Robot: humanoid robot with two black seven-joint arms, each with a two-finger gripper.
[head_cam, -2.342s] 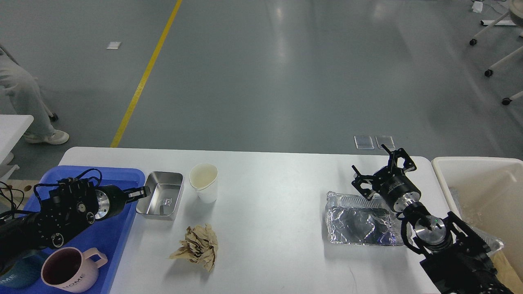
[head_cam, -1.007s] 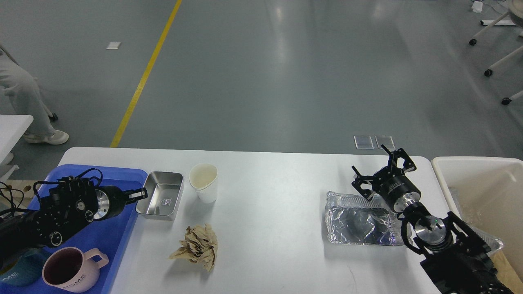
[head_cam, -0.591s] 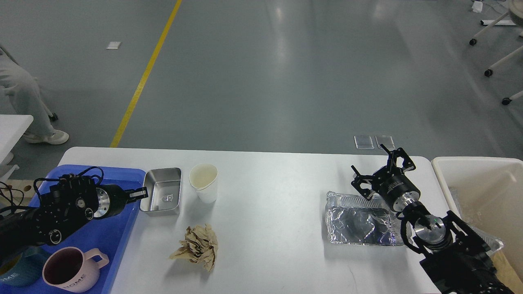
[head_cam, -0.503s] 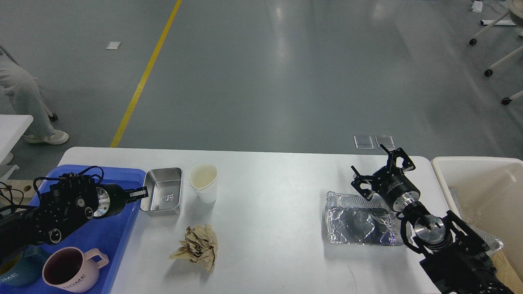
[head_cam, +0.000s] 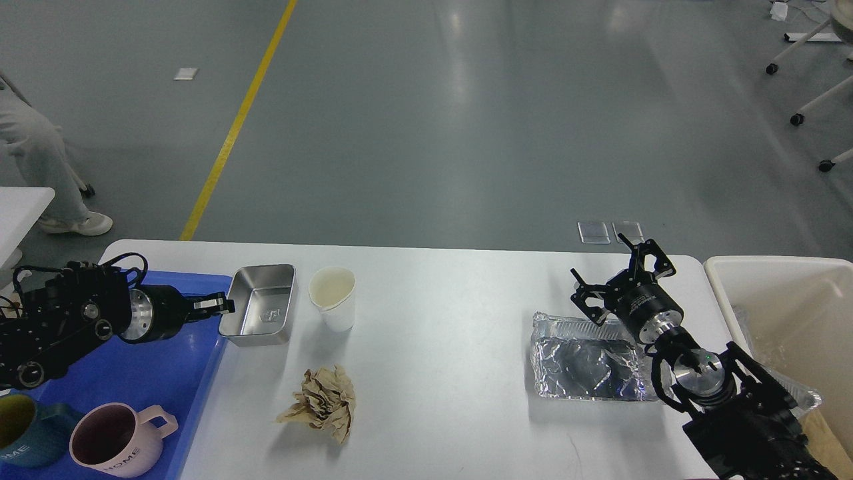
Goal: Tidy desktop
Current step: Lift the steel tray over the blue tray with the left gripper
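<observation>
The white desktop (head_cam: 453, 313) fills the lower half of the head view. My left gripper (head_cam: 218, 306) is shut on the left rim of a small steel tray (head_cam: 260, 307) and holds it tilted, next to the blue tray (head_cam: 166, 373). A white paper cup (head_cam: 331, 297) stands just right of the steel tray. A crumpled brown paper ball (head_cam: 323, 400) lies in front of it. A crumpled foil container (head_cam: 586, 360) lies at the right. My right gripper (head_cam: 621, 270) is open and empty over the foil container's far edge.
The blue tray holds a pink mug (head_cam: 113, 441) and a teal mug (head_cam: 20, 430) at its near end. A cream-white bin (head_cam: 786, 300) stands past the desktop's right edge. A person's legs (head_cam: 33, 167) show at the far left.
My left gripper has closed on the steel tray's left rim and lifted it a little. The right arm has hardly moved.
</observation>
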